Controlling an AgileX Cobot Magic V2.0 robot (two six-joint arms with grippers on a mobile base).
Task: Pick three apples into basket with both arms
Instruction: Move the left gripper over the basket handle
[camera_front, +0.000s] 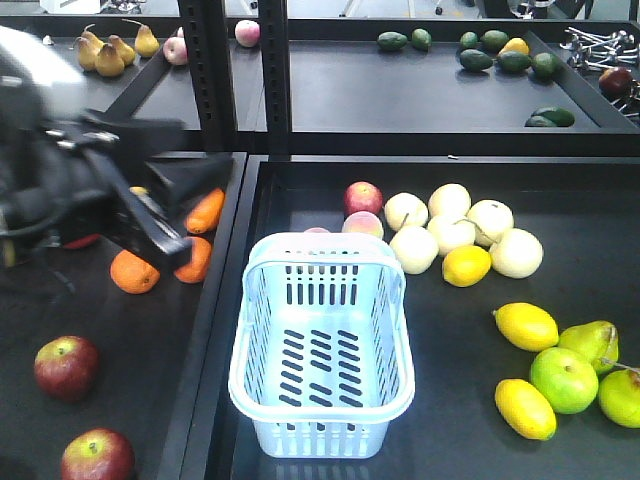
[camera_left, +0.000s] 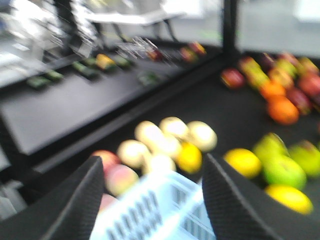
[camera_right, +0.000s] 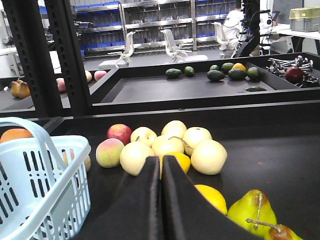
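Exterior front-facing shows two dark red apples in the tray left of the basket; I judge them firm, smooth and slippery, so my left gripper, spread wide and empty, should span one's middle, while my right gripper sits pressed closed, empty.

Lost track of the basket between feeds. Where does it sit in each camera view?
Front-facing: the basket sits at centre, in the lower half, empty.
Left wrist: the basket is at bottom centre, blurred and only partly in frame.
Right wrist: the basket is in the lower left corner, cut off by the frame edge.
Shared landmark: the cluster of pale round fruits near it.
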